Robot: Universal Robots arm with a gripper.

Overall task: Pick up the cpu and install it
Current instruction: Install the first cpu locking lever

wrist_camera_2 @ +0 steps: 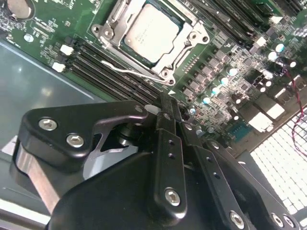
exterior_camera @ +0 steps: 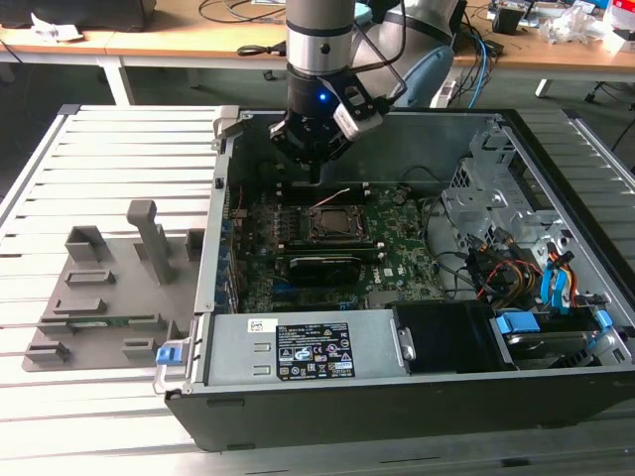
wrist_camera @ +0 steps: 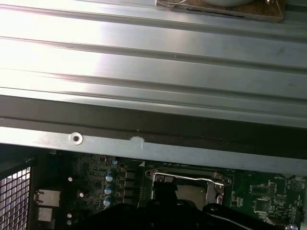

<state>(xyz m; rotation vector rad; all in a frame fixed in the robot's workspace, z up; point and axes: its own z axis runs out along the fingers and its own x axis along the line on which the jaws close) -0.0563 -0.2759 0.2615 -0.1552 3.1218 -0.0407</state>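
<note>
Exterior view: an open black desktop computer case lies on its side on a table of pale metal slats, and the silver-and-black robot arm reaches down into it.
Gripper: the black gripper hangs just above the green motherboard, near the rear edge of the socket and apart from it.
Fingers: in the second wrist view the two black fingers are pressed together, with nothing between them.
Cpu: the small flat square chip with a dull silvery metal top sits inside the silver square socket frame on the motherboard, seated flat and apart from the gripper.
Socket lever: a thin metal wire lever runs along one side of the socket frame; in the first wrist view it shows as a bright bar across the frame's edge.
Memory slots: long black slots run just beside the socket.
Table side: a grey moulded holder tray with upright posts lies on the slats at the exterior view's left of the case.
Case front: a grey power supply with a white label fills the near edge, and coloured cables gather at the exterior view's right.
</note>
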